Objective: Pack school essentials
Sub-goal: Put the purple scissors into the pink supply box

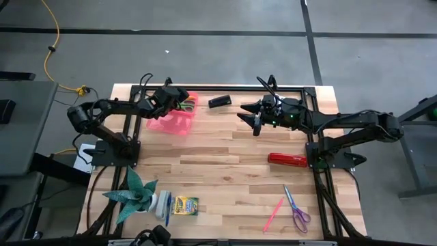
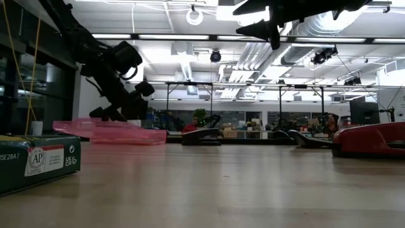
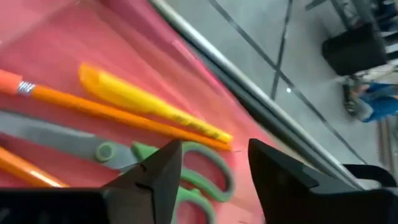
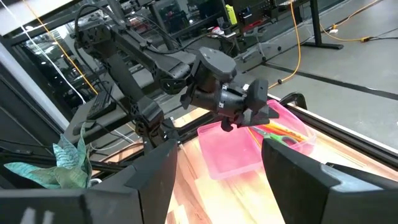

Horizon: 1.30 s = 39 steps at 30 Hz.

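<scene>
near edge of the bench: crayon box point(image 1: 185, 205) left of centre, pink pencil point(image 1: 274, 214) and purple-handled scissors point(image 1: 295, 209) toward the right corner. mid-bench on the right, the red bar point(image 1: 287, 160). far side: right gripper point(image 1: 257, 120) hovers with fingers apart and empty. left gripper point(image 1: 179, 100) sits over the pink case point(image 1: 169, 122), fingers apart, with green-handled scissors point(image 3: 186, 163), orange pencil point(image 3: 118, 114) and yellow pencil point(image 3: 149, 102) inside.
</scene>
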Available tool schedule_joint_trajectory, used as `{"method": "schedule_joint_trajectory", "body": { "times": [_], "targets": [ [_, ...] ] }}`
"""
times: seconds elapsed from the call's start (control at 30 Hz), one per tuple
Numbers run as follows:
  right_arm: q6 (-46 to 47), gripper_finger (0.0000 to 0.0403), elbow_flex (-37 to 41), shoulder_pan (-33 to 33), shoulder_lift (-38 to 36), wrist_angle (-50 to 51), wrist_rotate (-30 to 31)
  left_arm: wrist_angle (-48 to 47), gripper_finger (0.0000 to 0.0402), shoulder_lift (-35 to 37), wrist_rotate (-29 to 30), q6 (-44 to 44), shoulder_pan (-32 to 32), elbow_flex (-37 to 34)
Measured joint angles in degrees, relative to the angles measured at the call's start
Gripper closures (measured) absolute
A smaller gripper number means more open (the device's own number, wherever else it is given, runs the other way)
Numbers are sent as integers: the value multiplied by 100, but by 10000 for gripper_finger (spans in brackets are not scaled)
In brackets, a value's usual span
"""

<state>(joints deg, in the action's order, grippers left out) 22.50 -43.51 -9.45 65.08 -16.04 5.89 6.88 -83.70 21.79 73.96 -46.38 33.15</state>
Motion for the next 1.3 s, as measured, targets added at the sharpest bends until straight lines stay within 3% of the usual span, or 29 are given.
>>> {"method": "schedule_joint_trajectory", "body": {
  "times": [0.17, 0.3, 0.43, 0.63, 0.7, 0.8, 1.0, 1.2, 1.3],
  "targets": [
    [0, 176, -2, 0, 0, -2, 0, 648, 215, 613, -181, -875, -60, 0],
    [-39, 176, -2, 0, 0, -14, 0, 1646, 215, 1279, -833, -2041, -19, 0],
    [-44, 176, -2, 0, 0, -147, -2, 2595, 216, 1940, -1957, -3011, 176, 0],
    [-171, 176, -2, 0, 0, -472, -38, 3392, 216, 2913, -4435, -4362, 850, 0],
    [-244, 176, -2, 0, 0, -588, -71, 3370, 216, 3218, -4779, -4716, 1245, 0],
    [-392, 176, -4, 0, 0, -710, -168, 3244, 216, 3564, -4690, -5389, 1806, 2],
    [-605, 176, -4, 0, 0, -806, -184, 2895, 216, 4006, -3727, -6517, 2395, 2],
    [-528, 176, -13, 2, 0, -805, -223, 2730, 216, 4113, -3592, -6660, 2445, 2],
    [-407, 176, -343, 62, 0, 97, -288, 2713, 216, 4116, -3590, -6508, 2444, 2]
  ]
}}
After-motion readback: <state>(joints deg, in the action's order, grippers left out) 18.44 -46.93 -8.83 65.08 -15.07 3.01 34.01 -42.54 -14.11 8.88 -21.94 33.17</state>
